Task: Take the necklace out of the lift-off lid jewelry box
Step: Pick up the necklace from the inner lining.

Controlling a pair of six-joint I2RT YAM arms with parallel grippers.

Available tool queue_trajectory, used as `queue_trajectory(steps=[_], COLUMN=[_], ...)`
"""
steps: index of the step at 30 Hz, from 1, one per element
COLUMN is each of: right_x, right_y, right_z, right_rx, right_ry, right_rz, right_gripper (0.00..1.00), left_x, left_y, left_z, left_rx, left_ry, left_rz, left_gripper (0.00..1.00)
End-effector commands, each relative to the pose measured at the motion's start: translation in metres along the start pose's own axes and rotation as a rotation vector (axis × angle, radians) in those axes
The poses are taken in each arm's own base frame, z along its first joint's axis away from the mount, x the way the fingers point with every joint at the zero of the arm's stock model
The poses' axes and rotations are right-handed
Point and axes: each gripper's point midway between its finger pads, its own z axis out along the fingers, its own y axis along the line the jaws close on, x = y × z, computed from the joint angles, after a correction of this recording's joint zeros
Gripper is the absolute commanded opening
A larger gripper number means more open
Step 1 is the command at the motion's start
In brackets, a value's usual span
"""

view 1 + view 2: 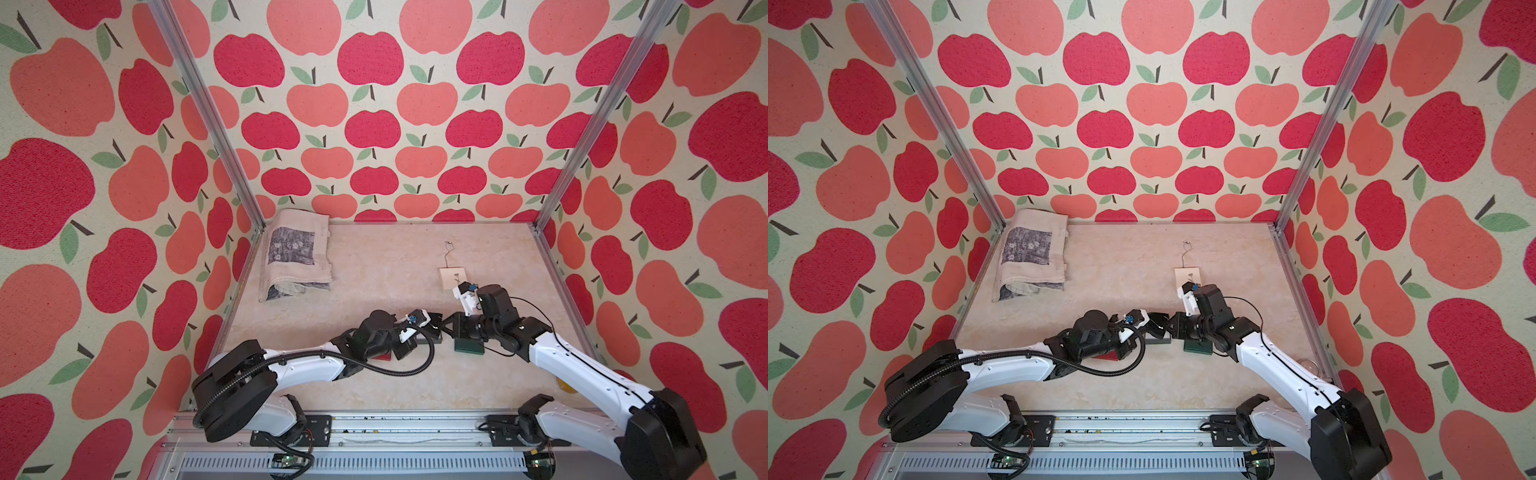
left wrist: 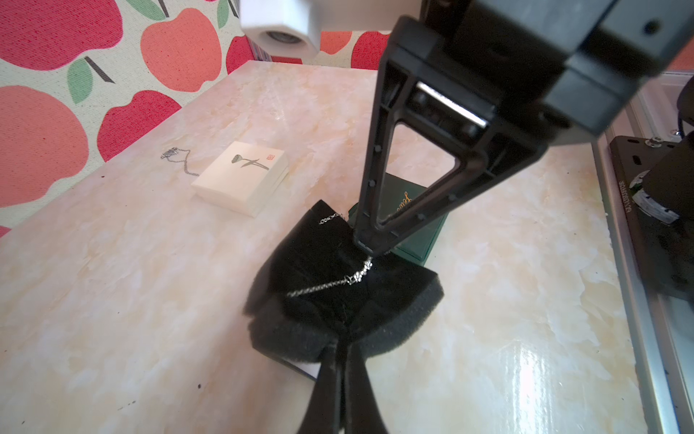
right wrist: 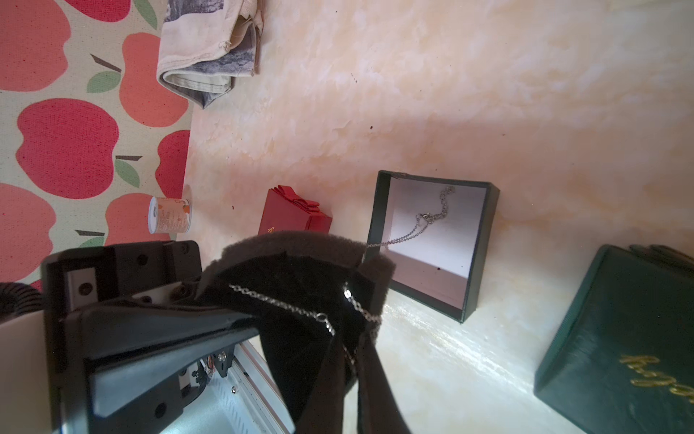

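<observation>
Necklace (image 2: 326, 285) pinched by right claw (image 2: 366, 246) on foam pad (image 2: 308, 259) that left claw (image 2: 341, 353) pinches, green lid (image 2: 424, 236) near.

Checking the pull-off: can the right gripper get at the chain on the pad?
Probably yes. The left gripper holds the pad up, chain side toward the right gripper, whose tips are shut on the chain; nothing sits between. The chain's tail trails into the box.

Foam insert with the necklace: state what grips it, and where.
The left tool is shut on one edge of the black foam insert, bending it. The right tool pinches the necklace chain near its pendant.
</observation>
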Motion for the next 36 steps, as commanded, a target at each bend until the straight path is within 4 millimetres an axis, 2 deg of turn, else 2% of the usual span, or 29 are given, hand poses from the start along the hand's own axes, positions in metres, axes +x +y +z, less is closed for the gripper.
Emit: queue_trajectory(steps=[1, 10, 21, 36], right_x=[-0.005, -0.026, -0.065, -0.112], right_y=[-0.001, 0.001, 0.027, 0.042], right_z=[-0.005, -0.020, -0.026, -0.032], right_rx=[0.018, 0.027, -0.018, 0.015], right_ry=[-0.007, -0.045, -0.116, -0.200], right_rz=[-0.011, -0.042, -0.113, -0.202], right_gripper=[0.08, 0.06, 0.04, 0.02], left_x=[-0.007, -0.007, -0.006, -0.016], left_y=[0.000, 0.000, -0.017, -0.036], left_z=[-0.002, -0.007, -0.002, -0.014], left_rx=[-0.010, -0.009, 0.086, 0.178], left_ry=[-0.025, -0.022, -0.008, -0.061], left_rz=[0.021, 0.022, 0.017, 0.013], left_gripper=[0.00, 0.00, 0.00, 0.00])
